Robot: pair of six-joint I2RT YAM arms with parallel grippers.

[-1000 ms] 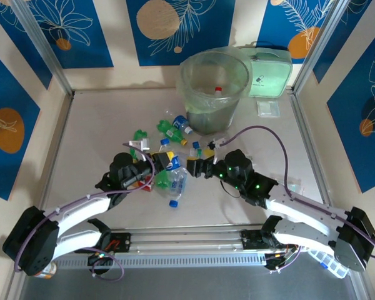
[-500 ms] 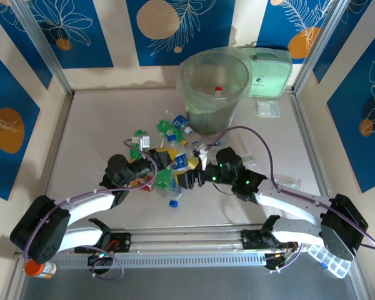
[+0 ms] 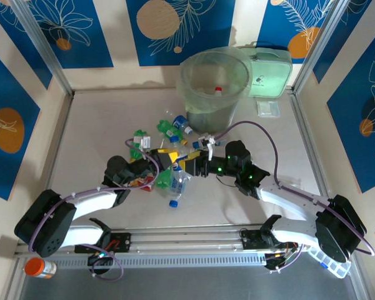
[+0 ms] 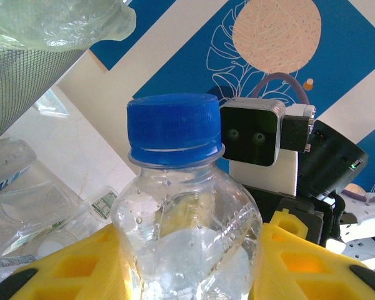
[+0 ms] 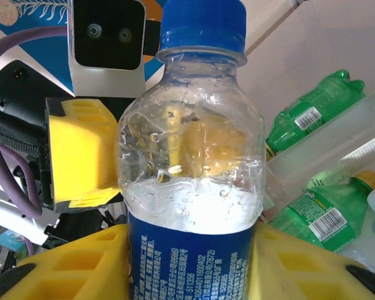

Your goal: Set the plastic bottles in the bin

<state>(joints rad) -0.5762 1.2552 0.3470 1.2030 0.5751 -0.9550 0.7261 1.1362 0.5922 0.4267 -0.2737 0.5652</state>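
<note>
Bottle check: one clear bottle [image 5: 194, 156] with a blue cap and blue label, part full of liquid, is pinched by both arms at once.

- Left gripper [image 4: 187, 259]: its yellow fingers [image 4: 75, 262] press on the bottle's sides just under the shoulder.
- Right gripper [image 5: 190, 265]: its yellow fingers [image 5: 300, 262] sit flat against the label band, lower on the body.
- The bottle stands upright in both wrist views. Each wrist camera faces the other across it.

From the top view, the two grippers meet on the arm side of the bin [image 3: 186, 78], slightly to its left. They are near its foot but not touching it, above the loose bottles [image 3: 175, 184] scattered there.

- More of the scatter: green bottles [image 3: 139, 135] lie further left of the bin, and one blue-labelled bottle [image 3: 182, 125] lies right at its base.
- The bin is a grey-green bucket with a pale green bag liner, and a red-capped bottle [image 3: 217, 91] is inside.
- A mint-green case [image 3: 270, 75] sits just beside the bin on its right.
- An orange bottle [image 3: 40, 267] is well apart from the bin, by the left arm's base.
</note>
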